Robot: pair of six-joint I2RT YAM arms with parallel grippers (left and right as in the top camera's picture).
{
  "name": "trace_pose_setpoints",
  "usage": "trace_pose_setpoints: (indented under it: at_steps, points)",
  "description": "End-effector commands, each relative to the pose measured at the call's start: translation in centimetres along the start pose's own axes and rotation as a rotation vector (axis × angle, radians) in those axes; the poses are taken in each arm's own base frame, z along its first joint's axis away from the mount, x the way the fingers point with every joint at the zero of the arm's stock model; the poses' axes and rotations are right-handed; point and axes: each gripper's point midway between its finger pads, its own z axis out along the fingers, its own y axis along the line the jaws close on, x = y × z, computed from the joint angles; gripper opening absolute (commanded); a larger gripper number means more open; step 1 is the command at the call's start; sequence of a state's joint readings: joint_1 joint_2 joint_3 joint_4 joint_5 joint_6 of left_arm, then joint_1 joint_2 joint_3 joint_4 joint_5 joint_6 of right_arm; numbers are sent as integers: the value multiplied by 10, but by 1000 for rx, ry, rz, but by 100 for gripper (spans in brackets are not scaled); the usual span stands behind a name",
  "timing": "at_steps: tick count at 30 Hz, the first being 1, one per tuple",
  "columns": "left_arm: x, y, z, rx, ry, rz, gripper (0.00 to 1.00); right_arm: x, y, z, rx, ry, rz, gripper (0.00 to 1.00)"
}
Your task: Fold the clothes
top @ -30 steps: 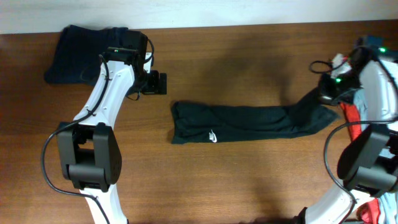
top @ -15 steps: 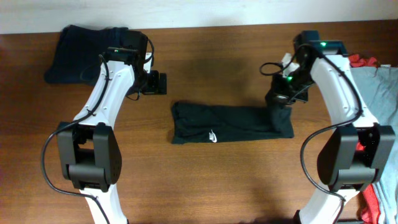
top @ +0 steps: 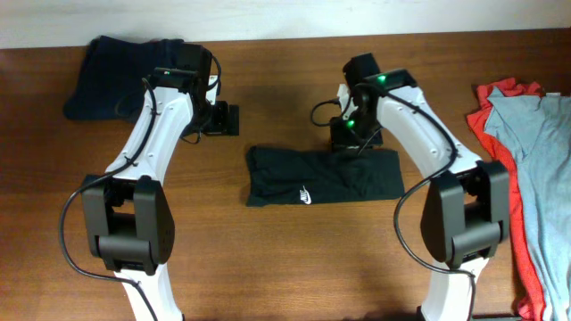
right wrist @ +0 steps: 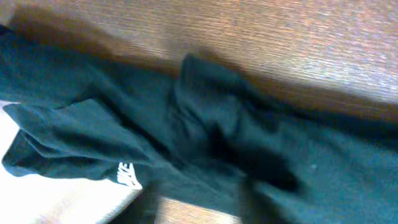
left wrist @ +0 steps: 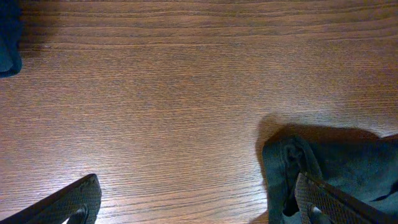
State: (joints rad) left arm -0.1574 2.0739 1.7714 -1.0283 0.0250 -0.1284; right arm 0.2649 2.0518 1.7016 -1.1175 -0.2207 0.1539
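The black T-shirt (top: 303,174) with a small white logo lies as a folded strip in the middle of the table. My right gripper (top: 346,141) is at its far edge, opening on a fold of it, with the shirt's right end doubled over to the left. The right wrist view is blurred and filled with the shirt (right wrist: 249,143); its logo shows at the lower left. My left gripper (top: 228,119) is open and empty, just above the table left of the shirt. In the left wrist view the gripper (left wrist: 199,205) straddles bare wood, and the shirt's corner (left wrist: 329,162) lies by its right finger.
A navy garment pile (top: 111,71) lies at the far left corner; its edge shows in the left wrist view (left wrist: 7,43). A light grey-blue garment (top: 535,152) lies on a red one (top: 495,134) at the right edge.
My right gripper has swept from the right edge to the left with the shirt's right end, shortening the strip. The grey-blue and red garments came into fuller view. The left arm has not moved.
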Motion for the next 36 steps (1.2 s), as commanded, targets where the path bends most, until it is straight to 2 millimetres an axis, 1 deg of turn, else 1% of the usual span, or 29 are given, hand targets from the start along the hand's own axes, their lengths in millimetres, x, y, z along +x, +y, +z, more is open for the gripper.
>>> trace_pose_setpoints:
  at_steps: [1, 2, 5, 6, 8, 11, 13, 14, 16, 17, 18, 19, 20, 24, 26, 27, 29, 33, 35, 36]
  points:
    - [-5, 1, -9, -4, -25, 0, 99, 2, 8, 3, -31, 11, -91, 60]
    - [-5, 1, -9, -4, -25, 0, 99, 6, 13, -5, -87, 21, -165, 62]
    - [-5, 1, -9, -4, -25, 0, 99, 9, -10, -20, -57, 26, -121, 64]
    - [-5, 1, -9, -4, -25, 0, 99, 9, -22, -23, -55, 27, -82, 64]
    - [-5, 1, -9, -4, -25, 0, 99, 11, -38, -23, -52, 38, -40, 63]
    - [-5, 1, -9, -4, -25, 0, 99, 12, -47, -18, -44, 42, -25, 61]
    - [-5, 1, -9, -4, -25, 0, 99, 10, -47, -7, -45, 39, -29, 47]
    - [-5, 1, -9, -4, -25, 0, 99, 11, -47, -4, -45, 43, -32, 44]
    - [-5, 1, -9, -4, -25, 0, 99, 15, -47, 10, -45, 53, -36, 29]
    - [-5, 1, -9, -4, -25, 0, 99, 17, -48, 14, -45, 56, -36, 28]
    - [-5, 1, -9, -4, -25, 0, 99, 23, -49, 23, -49, 66, -35, 19]
    - [-5, 1, -9, -4, -25, 0, 99, 30, -47, 29, -59, 87, -33, 6]
    - [-5, 1, -9, -4, -25, 0, 99, 35, -44, 31, -79, 103, -31, 4]
    - [-5, 1, -9, -4, -25, 0, 99, 56, -21, 32, -180, 178, -69, 4]
    - [-5, 1, -9, -4, -25, 0, 99, 60, -11, 32, -208, 192, -82, 4]
    - [-5, 1, -9, -4, -25, 0, 99, 62, -3, 32, -231, 196, -123, 4]
    - [-5, 1, -9, -4, -25, 0, 99, 64, 4, 33, -240, 200, -154, 4]
    - [-5, 1, -9, -4, -25, 0, 99, 63, 5, 32, -242, 194, -174, 9]
    - [-5, 1, -9, -4, -25, 0, 99, 61, 3, 25, -250, 194, -160, 13]
    - [-5, 1, -9, -4, -25, 0, 99, 61, 2, 23, -255, 194, -159, 13]
